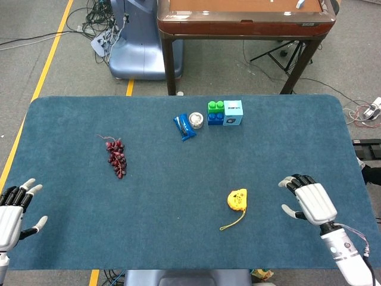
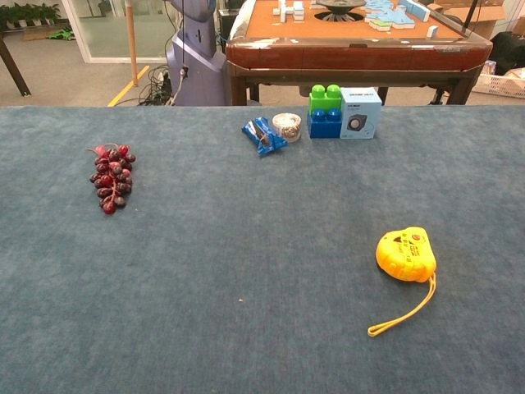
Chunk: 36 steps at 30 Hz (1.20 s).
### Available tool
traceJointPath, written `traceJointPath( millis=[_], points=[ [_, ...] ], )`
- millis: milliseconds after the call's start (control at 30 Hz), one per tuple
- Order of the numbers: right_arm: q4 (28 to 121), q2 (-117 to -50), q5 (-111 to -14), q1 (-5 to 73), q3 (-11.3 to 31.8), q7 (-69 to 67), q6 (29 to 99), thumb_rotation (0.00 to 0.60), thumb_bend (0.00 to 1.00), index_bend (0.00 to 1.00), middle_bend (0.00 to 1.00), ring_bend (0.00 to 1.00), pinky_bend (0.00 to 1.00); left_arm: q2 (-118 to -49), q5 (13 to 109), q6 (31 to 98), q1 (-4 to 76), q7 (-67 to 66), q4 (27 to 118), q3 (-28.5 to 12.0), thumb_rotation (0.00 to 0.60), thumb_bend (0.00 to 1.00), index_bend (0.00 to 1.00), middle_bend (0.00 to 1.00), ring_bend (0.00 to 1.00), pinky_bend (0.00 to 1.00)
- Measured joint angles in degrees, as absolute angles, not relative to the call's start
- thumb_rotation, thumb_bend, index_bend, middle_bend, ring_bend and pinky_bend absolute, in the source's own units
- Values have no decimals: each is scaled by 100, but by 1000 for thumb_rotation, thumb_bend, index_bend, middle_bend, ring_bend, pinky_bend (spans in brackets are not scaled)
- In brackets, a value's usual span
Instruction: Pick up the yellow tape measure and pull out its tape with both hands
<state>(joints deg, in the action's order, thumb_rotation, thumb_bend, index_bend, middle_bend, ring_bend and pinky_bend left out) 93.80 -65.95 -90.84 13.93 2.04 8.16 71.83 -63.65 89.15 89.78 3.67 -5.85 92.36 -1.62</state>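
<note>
The yellow tape measure (image 1: 237, 199) (image 2: 405, 255) lies flat on the blue table, right of centre, its yellow wrist strap (image 2: 402, 312) trailing toward the front edge. My right hand (image 1: 308, 201) hovers over the table to the right of it, empty, fingers apart, a clear gap between them. My left hand (image 1: 12, 210) is at the far left front edge, empty with fingers spread. Neither hand appears in the chest view.
A bunch of dark red grapes (image 1: 116, 157) lies left of centre. At the back sit a blue snack packet (image 1: 184, 126), a small round tin (image 1: 196, 120), green and blue blocks (image 1: 215, 112) and a light blue box (image 1: 233, 112). A wooden table (image 1: 244, 18) stands behind.
</note>
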Motion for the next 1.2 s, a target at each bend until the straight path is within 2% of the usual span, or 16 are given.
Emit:
traceJointPath(
  millis=[467,667,1200],
  points=[
    [9146,-7033,-8606,2236,365,1108,5965,600,261,349,329,244,271,-6316,8939,9070,290,-619,9295,-156,600,197,208,134,173,127],
    [8841,-7301,-8448,2585,383,1232,5475,600,261,349,306,204,271,-6294,8910,9088,259,-659,9332,-165,600,198,208,134,173,127],
    [8212,-7829,-8391,3177,279,1658,4941,600,260,349,297,180,271,-6313,8860,9125,192,-641,9303,-181,600,197,208,134,173,127]
  ],
)
